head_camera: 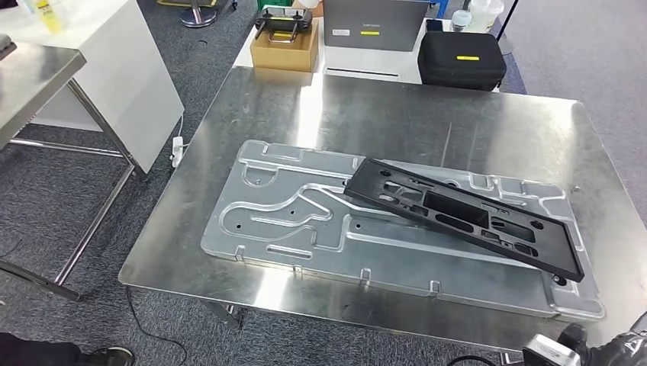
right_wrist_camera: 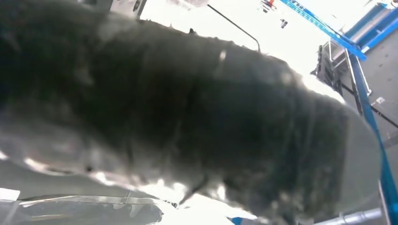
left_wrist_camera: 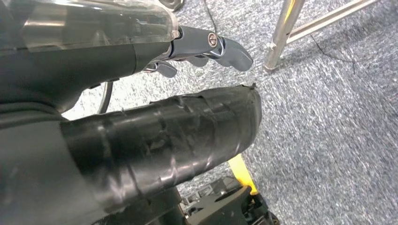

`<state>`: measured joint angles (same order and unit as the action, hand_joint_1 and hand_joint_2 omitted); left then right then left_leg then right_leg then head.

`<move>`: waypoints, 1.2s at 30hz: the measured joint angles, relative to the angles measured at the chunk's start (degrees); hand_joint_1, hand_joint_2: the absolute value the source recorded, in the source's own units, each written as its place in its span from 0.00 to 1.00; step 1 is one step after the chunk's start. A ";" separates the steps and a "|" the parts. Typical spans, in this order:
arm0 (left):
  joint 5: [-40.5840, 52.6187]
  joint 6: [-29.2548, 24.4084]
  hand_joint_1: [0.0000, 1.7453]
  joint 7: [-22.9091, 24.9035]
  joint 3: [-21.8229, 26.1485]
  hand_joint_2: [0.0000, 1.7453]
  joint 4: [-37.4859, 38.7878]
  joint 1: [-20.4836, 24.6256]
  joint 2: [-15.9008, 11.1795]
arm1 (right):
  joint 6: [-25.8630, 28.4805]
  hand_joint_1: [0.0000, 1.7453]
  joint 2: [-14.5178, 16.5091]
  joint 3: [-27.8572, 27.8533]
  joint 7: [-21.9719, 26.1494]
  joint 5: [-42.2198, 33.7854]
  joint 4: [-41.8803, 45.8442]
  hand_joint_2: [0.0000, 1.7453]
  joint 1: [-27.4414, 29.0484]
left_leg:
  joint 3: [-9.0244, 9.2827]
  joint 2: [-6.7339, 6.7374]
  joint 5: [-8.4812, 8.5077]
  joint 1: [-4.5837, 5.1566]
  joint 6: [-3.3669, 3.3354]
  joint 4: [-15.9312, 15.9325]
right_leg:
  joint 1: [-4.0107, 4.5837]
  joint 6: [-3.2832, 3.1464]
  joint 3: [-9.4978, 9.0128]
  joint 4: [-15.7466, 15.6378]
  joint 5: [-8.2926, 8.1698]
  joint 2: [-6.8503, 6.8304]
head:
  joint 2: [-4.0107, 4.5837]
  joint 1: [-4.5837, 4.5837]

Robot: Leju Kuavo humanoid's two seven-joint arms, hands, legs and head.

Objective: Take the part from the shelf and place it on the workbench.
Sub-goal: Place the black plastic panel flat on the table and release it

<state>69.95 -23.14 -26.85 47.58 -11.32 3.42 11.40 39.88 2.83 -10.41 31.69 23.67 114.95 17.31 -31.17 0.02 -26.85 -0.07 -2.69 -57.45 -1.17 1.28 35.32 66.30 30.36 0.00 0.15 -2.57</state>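
You're in workshop: steel workbench [head_camera: 229,252], machined metal fixture plate [head_camera: 305,229], grey carpet floor [head_camera: 152,328], black equipment case [head_camera: 461,59].

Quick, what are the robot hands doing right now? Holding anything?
Left robot hand: open, holding nothing, hanging above the carpet.
Right robot hand: cannot be told; it sits at the workbench's near corner, its fingers too blurred to read.

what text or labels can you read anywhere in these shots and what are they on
No text is legible.
Grey case: a small dark logo and a yellow sticker, both too small to read.
Black case: a yellow label, too small to read.
Cardboard box: no print to be made out.
Black part and metal plate: no markings seen.
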 joint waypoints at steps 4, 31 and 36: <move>0.08 -0.36 0.00 0.27 0.08 0.00 0.00 0.10 0.09 | -0.02 0.00 0.78 0.01 0.35 -0.53 0.40 0.00 0.35 | -0.50 -0.14 -0.38 0.38 0.99 -1.00 | 0.47 -0.74 -3.00 -6.70 -2.08 0.07 | 0.00 0.03; 0.43 -1.84 0.00 0.38 1.03 0.00 0.00 0.11 0.22 | -0.10 0.00 2.99 0.97 3.43 -3.98 -0.54 0.00 1.17 | -1.04 0.37 0.26 0.20 -0.06 -0.74 | -0.11 0.28 -2.51 -1.43 0.87 -0.10 | 0.00 -0.01; 0.39 -1.97 0.00 0.38 1.08 0.00 0.00 0.18 0.25 | -0.10 0.00 3.53 1.20 3.75 -3.39 -1.04 0.00 1.34 | -2.06 0.20 0.78 0.34 1.56 -1.70 | 0.38 -1.23 -4.45 -6.73 -1.00 -0.01 | 0.00 0.03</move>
<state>70.34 -25.11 -26.47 48.66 -11.32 3.60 11.64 39.78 6.36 -9.21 35.44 20.28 113.91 18.65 -33.23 0.22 -26.06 0.28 -1.13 -59.15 -0.79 0.05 30.86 59.58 29.36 -0.01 0.15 -2.54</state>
